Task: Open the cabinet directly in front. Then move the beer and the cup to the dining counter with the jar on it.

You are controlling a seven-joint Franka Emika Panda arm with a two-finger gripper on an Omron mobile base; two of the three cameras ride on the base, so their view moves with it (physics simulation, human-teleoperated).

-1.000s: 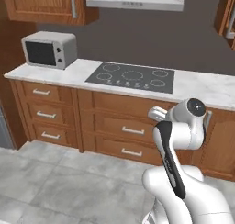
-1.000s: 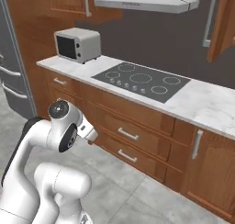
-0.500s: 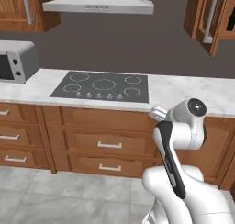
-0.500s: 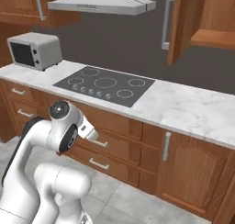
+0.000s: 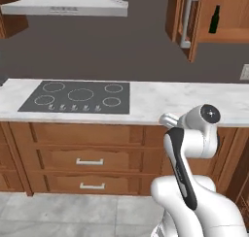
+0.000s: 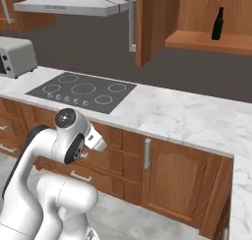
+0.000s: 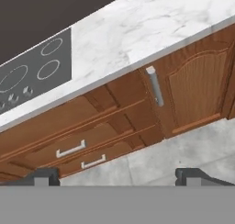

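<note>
The cabinet [image 6: 162, 22] stands open in the upper part of the right base frame, its door swung out. The beer [image 6: 217, 23] stands upright on the shelf inside, at the upper right; in the left base frame it sits in the top right corner [image 5: 214, 19]. The tool [image 7: 117, 175] is spread wide and empty, aimed low at the drawer fronts [image 7: 71, 148] under the marble worktop [image 6: 187, 116]. The bottle therefore lies well above and to the right of the tool, its long axis vertical. The cup is probably deeper in the cabinet, though that cannot be confirmed.
</note>
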